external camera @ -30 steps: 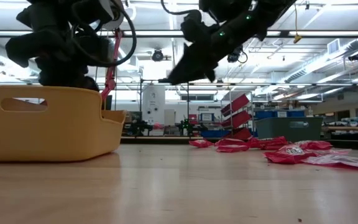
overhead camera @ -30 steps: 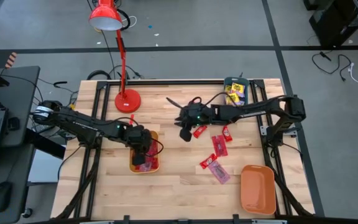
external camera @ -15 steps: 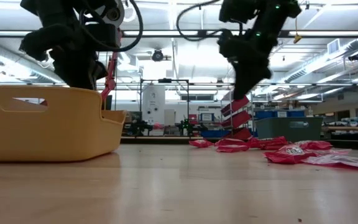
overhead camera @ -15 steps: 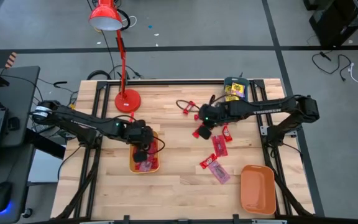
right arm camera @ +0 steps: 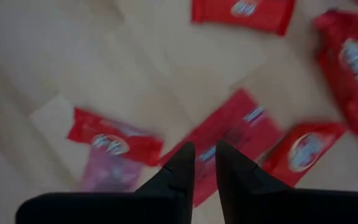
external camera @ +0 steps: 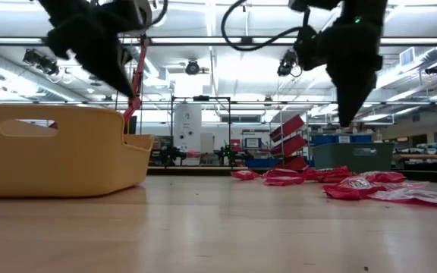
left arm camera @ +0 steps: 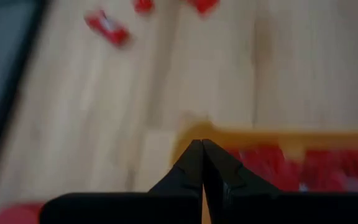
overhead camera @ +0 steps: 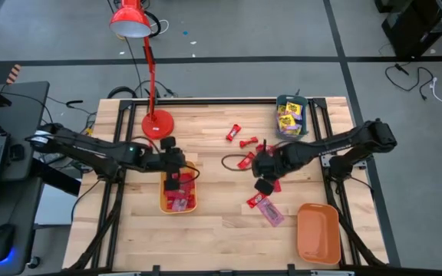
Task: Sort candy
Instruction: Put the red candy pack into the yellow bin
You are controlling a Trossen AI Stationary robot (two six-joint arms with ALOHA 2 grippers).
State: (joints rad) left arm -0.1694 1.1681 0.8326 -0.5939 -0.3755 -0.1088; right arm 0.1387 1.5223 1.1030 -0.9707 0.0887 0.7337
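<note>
Red wrapped candy lies flat on the wooden table: two pieces (overhead camera: 240,136) toward the far side, others (overhead camera: 258,201) around my right gripper, and a pinkish-purple packet (overhead camera: 272,215). More red candy (left arm camera: 278,165) lies in the yellow-orange tray (overhead camera: 165,201). Yellow packets (overhead camera: 290,116) fill the teal tray. My left gripper (left arm camera: 202,144) hangs shut and empty above the tray's far rim (left arm camera: 260,135). My right gripper (right arm camera: 204,152) points down above a red candy (right arm camera: 241,124), its fingertips a narrow gap apart with nothing between them.
An orange tray (overhead camera: 317,234) stands at the near right corner. A red desk lamp (overhead camera: 157,123) stands at the far left, its shade over the table's far edge. Bare wood lies between the two arms and along the near edge.
My right gripper has swung from the table's middle toward the near right and tipped from slanting to pointing nearly straight down over the red candy. My left gripper has risen out of the yellow-orange tray and turned, staying shut.
</note>
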